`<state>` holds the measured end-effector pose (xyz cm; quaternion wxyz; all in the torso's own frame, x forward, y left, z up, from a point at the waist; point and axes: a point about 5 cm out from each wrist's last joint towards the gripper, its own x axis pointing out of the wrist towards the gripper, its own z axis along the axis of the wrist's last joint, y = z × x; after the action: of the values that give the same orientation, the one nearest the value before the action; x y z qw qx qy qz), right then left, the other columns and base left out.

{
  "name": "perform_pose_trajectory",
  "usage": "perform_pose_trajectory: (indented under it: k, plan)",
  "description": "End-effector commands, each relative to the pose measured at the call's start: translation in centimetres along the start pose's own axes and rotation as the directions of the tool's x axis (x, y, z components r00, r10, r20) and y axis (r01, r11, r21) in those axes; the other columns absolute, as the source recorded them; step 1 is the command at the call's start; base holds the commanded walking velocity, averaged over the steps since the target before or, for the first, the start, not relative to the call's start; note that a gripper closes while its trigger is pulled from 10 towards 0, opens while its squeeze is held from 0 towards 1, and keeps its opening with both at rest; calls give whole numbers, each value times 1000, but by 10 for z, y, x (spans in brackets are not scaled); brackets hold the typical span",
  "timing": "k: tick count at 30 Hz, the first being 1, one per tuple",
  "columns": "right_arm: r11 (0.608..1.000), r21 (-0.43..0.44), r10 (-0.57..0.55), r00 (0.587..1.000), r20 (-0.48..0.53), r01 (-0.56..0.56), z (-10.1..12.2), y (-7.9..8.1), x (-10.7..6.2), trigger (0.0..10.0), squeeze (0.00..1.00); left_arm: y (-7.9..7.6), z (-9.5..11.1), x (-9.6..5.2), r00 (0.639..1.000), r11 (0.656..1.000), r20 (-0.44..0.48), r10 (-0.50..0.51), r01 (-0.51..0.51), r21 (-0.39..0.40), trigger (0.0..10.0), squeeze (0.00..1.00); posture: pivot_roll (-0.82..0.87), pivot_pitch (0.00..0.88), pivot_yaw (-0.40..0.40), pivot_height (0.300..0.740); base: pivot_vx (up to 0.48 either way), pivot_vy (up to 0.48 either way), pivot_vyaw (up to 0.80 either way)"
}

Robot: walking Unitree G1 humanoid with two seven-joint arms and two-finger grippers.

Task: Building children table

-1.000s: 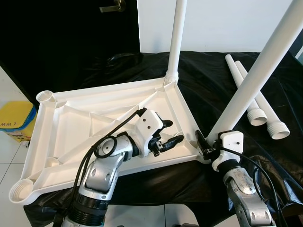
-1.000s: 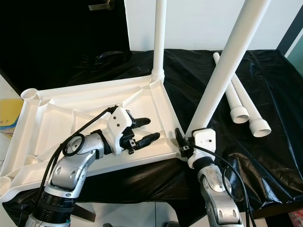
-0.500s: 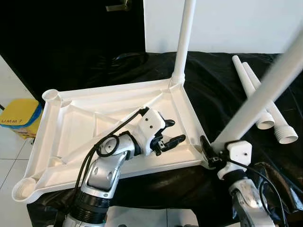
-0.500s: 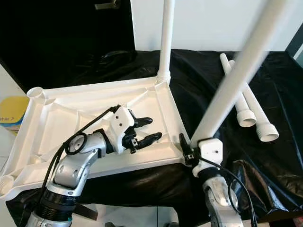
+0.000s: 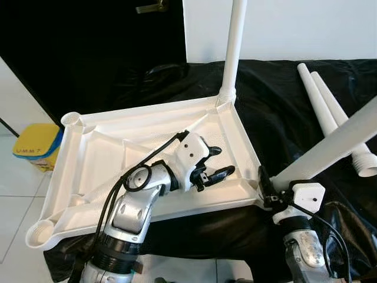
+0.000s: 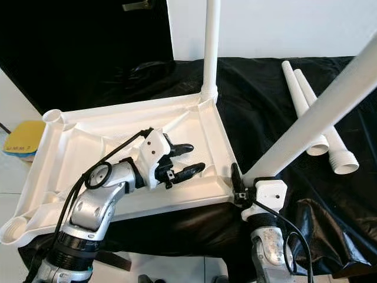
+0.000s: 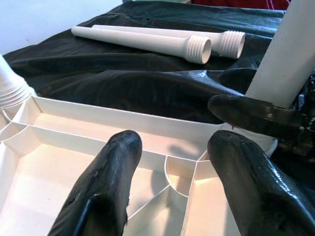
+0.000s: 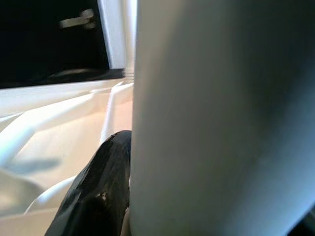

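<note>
Right tool (image 6: 238, 187), clenched on table leg (image 6: 312, 124), has tilted it further rightward at the tabletop (image 6: 88, 147) corner; left tool (image 6: 188, 159) released; seating unfinished.

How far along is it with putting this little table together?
One leg already stands in the far corner of the upside-down tabletop. The right gripper holds a second leg, leaning, at the near corner. Two loose legs still lie on the black cloth, and two sockets are unfilled.

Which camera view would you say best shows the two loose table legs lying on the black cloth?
The left wrist view: both loose legs lie whole, side by side, threaded ends plain. The eye views show them too, the left one cut at the frame edge; in the right wrist view the held leg blocks them.
</note>
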<state>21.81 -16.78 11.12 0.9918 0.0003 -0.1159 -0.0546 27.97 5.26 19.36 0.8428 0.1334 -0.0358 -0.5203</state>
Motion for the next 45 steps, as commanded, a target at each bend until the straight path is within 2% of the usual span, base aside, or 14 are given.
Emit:
perform_pose_trajectory:
  k: [1, 4, 8, 14, 19, 22, 25, 28, 33, 42, 45]
  plan:
    - [979, -99, -196, 959, -205, 179, -37, -32, -25, 10000, 0, 3, 0, 1, 999, 999, 5, 50, -50, -1, 10000, 0, -268, 126, 121, 740, 0, 0, 0]
    - [951, -151, -295, 938, -183, 269, -36, -35, -22, 10000, 0, 5, 3, 4, 999, 999, 14, 49, -49, 4, 10000, 0, -252, 117, 127, 740, 0, 0, 0]
    - [925, -169, -366, 916, -165, 340, -35, -37, -21, 10000, 0, 6, 7, 6, 998, 998, 24, 55, -55, 12, 10000, 0, -237, 110, 126, 740, 0, 0, 0]
    - [932, -166, -348, 923, -166, 322, -36, -28, -18, 10000, 0, 9, 9, 6, 997, 997, 28, 69, -70, 17, 10000, 0, -222, 104, 127, 740, 0, 0, 0]
    - [973, -121, -215, 963, -160, 197, -33, -8, -6, 10000, 0, 11, 10, 6, 997, 997, 31, 76, -77, 20, 10000, 0, -220, 101, 125, 740, 0, 0, 0]
    - [977, -98, -203, 965, -167, 189, -31, -5, -3, 10000, 0, 12, 11, 7, 996, 997, 33, 77, -78, 21, 10000, 0, -227, 100, 121, 740, 0, 0, 0]
    - [978, -76, -204, 962, -181, 193, -29, -5, -1, 10000, 0, 13, 11, 8, 996, 997, 36, 80, -80, 20, 10000, 0, -237, 100, 115, 740, 0, 0, 0]
    - [957, -70, -289, 930, -227, 280, -29, -13, 2, 10000, 0, 13, 12, 12, 995, 996, 50, 85, -85, 14, 10000, 0, -256, 101, 105, 740, 0, 0, 0]
    - [951, -62, -308, 920, -241, 303, -24, -15, 7, 10000, 0, 12, 13, 16, 995, 996, 61, 84, -85, 10, 10000, 0, -267, 104, 99, 740, 0, 0, 0]
    - [965, -70, -263, 941, -214, 254, -12, -14, 14, 10000, 0, 9, 14, 19, 994, 997, 75, 79, -80, 7, 10000, 0, -284, 105, 87, 740, 0, 0, 0]
    - [966, -56, -259, 950, -174, 253, -4, -16, 14, 10000, 0, 8, 15, 21, 994, 997, 87, 73, -73, 4, 10000, 0, -300, 107, 82, 740, 0, 0, 0]
